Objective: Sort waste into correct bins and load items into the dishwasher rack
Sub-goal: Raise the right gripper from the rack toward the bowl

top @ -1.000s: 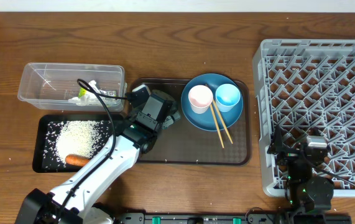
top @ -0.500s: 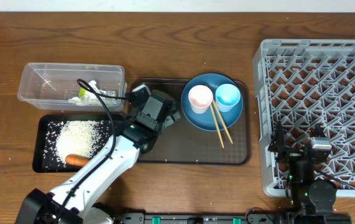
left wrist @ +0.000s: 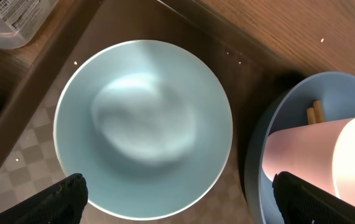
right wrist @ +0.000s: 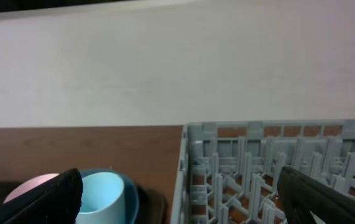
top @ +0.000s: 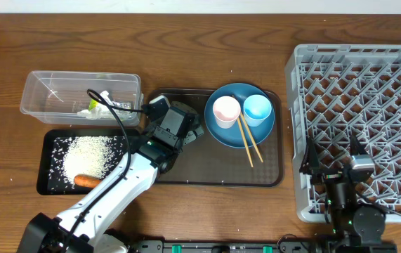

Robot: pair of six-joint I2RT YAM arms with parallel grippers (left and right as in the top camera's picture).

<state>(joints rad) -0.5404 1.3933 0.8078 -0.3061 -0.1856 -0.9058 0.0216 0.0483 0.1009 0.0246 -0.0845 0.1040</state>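
My left gripper hangs open straight above the pale blue bowl, its fingertips wide of the rim; the bowl is hidden under the arm in the overhead view. The blue plate carries the pink cup, the light blue cup and the chopsticks. The clear tub holds the wrapper and tissue. Rice and the carrot lie in the black tray. My right gripper is open and empty over the dishwasher rack near its front left corner.
The bowl and plate sit on a brown serving tray between the bins and the rack. The left arm crosses over the black tray's right end. In the right wrist view the rack wall stands just right of the light blue cup.
The right gripper has risen slightly and tilted, its fingers now standing up more. The left arm has not moved.
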